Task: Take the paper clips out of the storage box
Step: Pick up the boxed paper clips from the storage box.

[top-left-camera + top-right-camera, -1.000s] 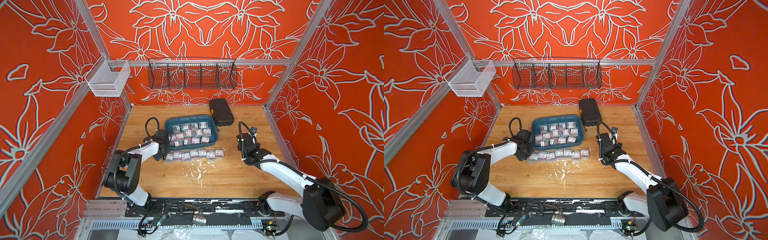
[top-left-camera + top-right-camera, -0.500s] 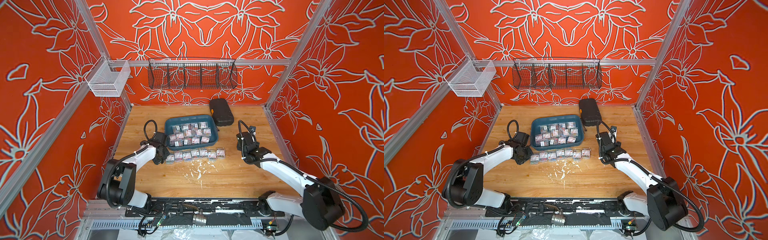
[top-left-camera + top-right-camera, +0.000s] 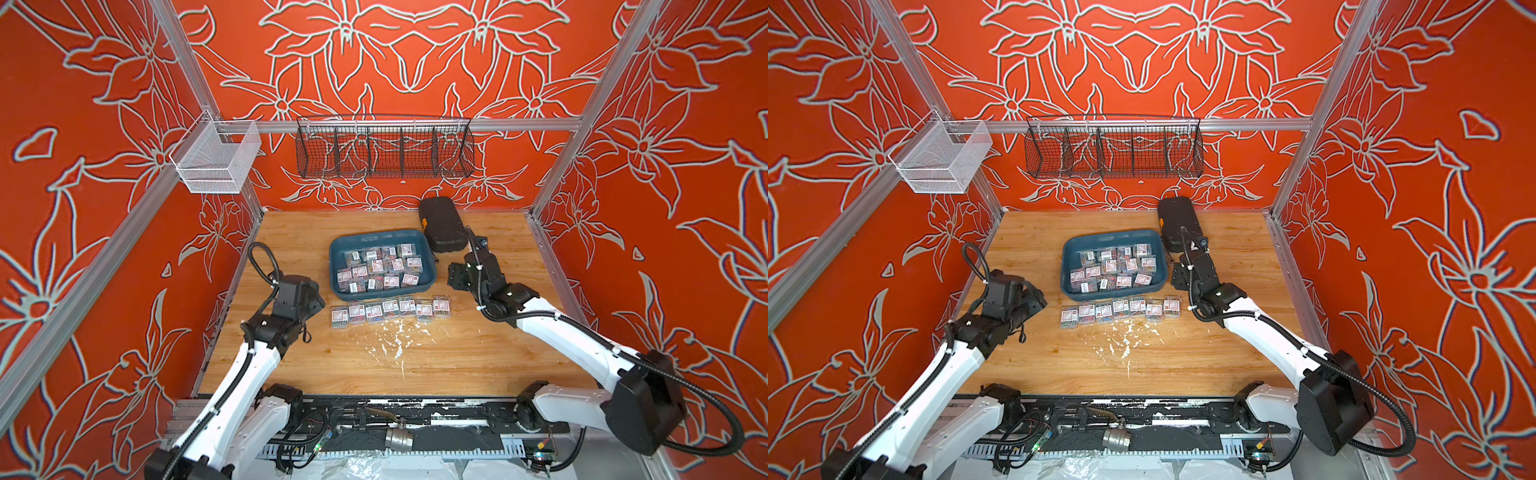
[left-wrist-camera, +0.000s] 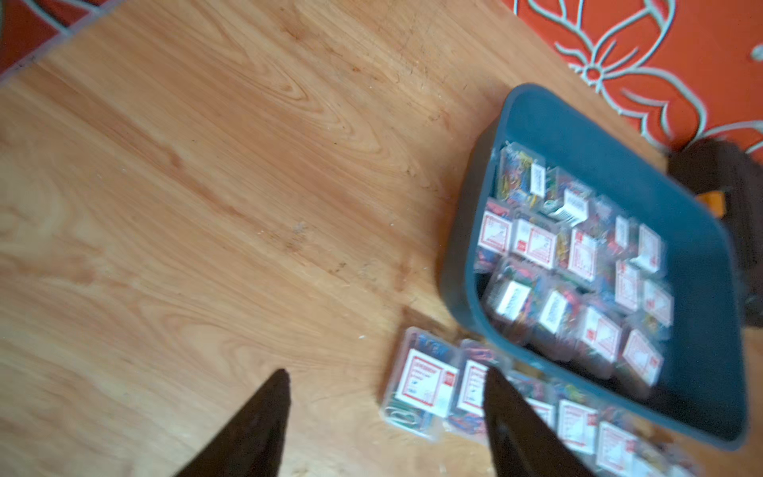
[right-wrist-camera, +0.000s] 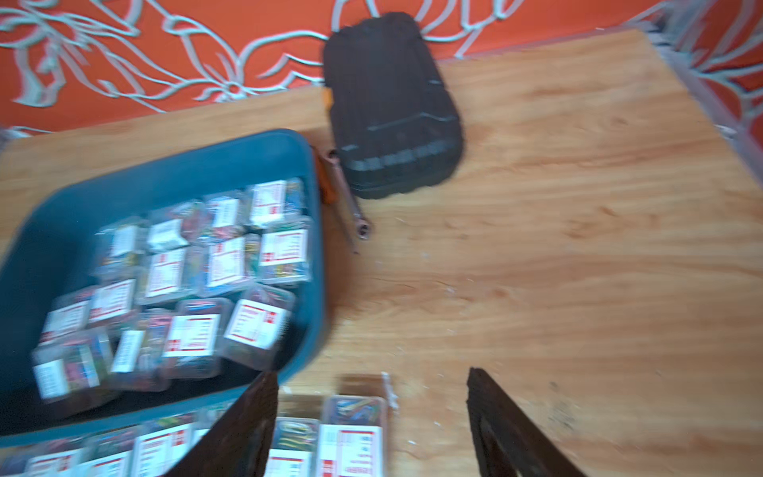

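The paper clips (image 3: 380,268), small clear boxes with white-and-red labels, are mostly lying inside the storage box (image 3: 374,240). They are crowding its near and right part in a loose jumble, some of them tilted, while the strip along its far wall is showing bare teal. Seven more of them (image 3: 390,308) are lying flat on the counter (image 3: 374,374), side by side in a neat row just outside the box's near wall. The storage box is sitting on the counter's far half, about midway across.

The left arm (image 3: 293,297) is hovering off the box's near left corner, beside the left end of the row. Its wrist view is blurred, yet the left jaws are standing clearly apart and holding nothing. The right arm (image 3: 478,276) is hanging just off the box's right wall, near the right end of the row. The right jaws are also spread wide and gripping nothing.

A black hard case (image 3: 442,226) is lying just beside the box's far right corner, and a slim metal tool (image 5: 351,198) is lying between the two. White flecks (image 3: 395,343) are dotting the wood nearer than the row. On the wall beyond the box a black wire basket (image 3: 384,147) is hanging, and a white mesh basket (image 3: 216,162) is hanging beyond the box's far left corner.
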Robot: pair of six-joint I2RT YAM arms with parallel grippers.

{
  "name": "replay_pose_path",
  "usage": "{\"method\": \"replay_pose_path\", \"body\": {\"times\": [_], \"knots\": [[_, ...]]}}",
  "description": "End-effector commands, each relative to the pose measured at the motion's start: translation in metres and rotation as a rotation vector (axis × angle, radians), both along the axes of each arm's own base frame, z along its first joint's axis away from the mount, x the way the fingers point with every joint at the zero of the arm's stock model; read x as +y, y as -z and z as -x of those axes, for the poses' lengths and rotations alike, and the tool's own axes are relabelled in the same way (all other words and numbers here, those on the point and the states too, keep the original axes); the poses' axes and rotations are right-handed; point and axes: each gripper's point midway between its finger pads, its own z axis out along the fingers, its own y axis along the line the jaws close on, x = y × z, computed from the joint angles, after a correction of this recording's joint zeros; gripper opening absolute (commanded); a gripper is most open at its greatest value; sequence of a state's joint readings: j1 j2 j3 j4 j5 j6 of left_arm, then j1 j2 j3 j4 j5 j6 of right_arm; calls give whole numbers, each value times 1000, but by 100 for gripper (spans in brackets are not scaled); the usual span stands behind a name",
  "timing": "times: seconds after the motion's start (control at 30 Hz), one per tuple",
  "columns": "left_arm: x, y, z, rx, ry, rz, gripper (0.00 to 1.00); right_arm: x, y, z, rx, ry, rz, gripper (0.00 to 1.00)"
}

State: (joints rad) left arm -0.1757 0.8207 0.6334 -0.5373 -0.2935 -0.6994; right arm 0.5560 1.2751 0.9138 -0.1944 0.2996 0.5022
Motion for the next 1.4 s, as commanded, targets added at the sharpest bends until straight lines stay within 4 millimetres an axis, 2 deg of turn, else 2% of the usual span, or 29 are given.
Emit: {"method": "replay_pose_path", "body": {"times": [0.0, 0.13, 0.3, 0.53, 0.67, 0.83, 1.07, 1.37], "knots": [[20, 17, 2, -16, -60, -104, 93, 33, -5, -10, -3, -87, -24, 74], [34, 31, 3, 3, -126, -164, 96, 61, 0, -29, 35, -134, 16, 72], [32, 36, -9, 39, -136, -169, 96, 86, 15, -63, 98, -162, 96, 70], [31, 45, -7, 63, -148, -150, 97, 119, 51, -105, 197, -229, 210, 66], [31, 47, -6, 56, -150, -147, 97, 137, 73, -117, 245, -273, 213, 66], [32, 46, -7, 61, -159, -145, 97, 124, 89, -125, 280, -189, 279, 63], [32, 47, -6, 63, -159, -144, 98, 105, 105, -120, 322, -117, 313, 57], [32, 48, -4, 62, -158, -139, 98, 100, 132, -116, 398, -110, 271, 57]]}}
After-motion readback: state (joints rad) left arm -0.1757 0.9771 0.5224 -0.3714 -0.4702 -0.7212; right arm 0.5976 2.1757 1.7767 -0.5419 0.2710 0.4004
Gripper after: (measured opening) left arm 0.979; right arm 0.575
